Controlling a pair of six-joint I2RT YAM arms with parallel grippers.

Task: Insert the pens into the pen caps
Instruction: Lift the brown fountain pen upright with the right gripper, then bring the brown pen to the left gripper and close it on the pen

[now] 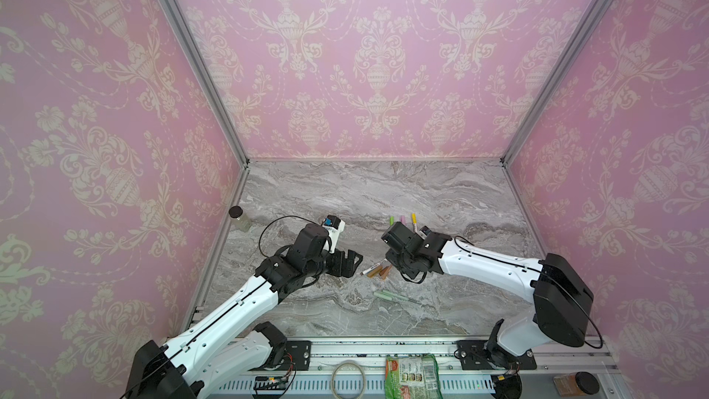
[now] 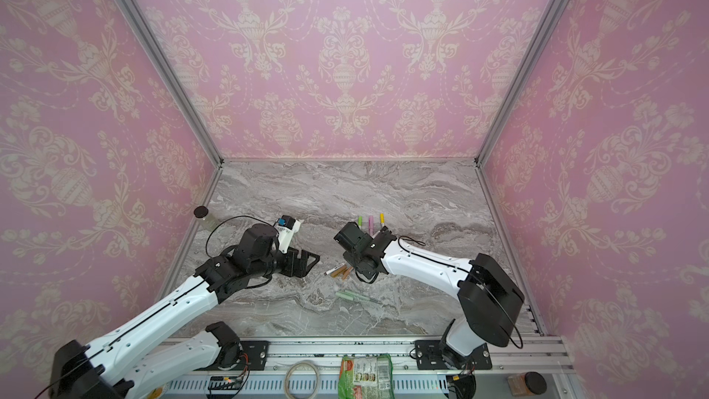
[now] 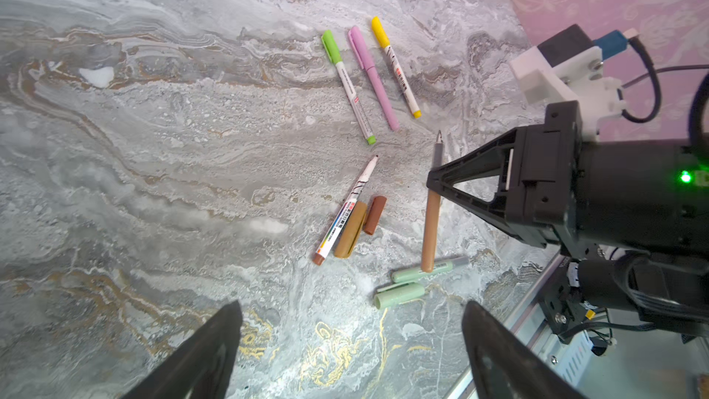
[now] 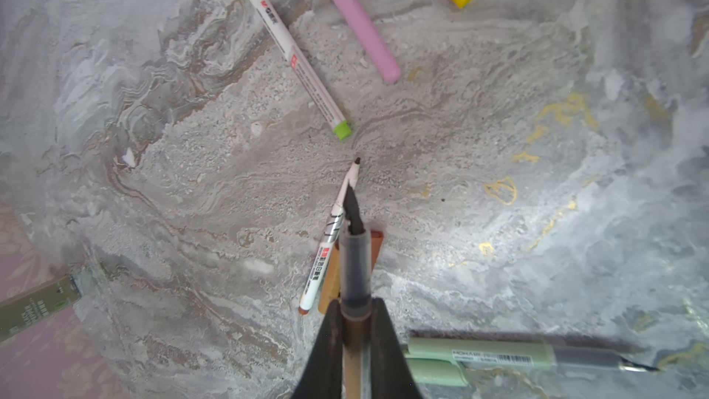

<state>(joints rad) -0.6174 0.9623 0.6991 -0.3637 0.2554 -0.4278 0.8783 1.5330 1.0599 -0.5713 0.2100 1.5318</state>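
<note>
Right fingers [image 4: 326, 343] clamp the tan plastic pen with grey neck and dark tip [image 3: 429, 232], seemingly lifted off the marble counter [image 3: 153, 147]. Left fingers [image 3: 207, 358] spread wide, empty. Ochre clip cap [image 3: 351, 230] lies between a white pen [image 3: 345, 209] and a brown cap [image 3: 375, 214]. Risk: grabbing that cap drags its neighbours along, or the pinched pen pivots off-axis and its tip misses the mouth.
</note>
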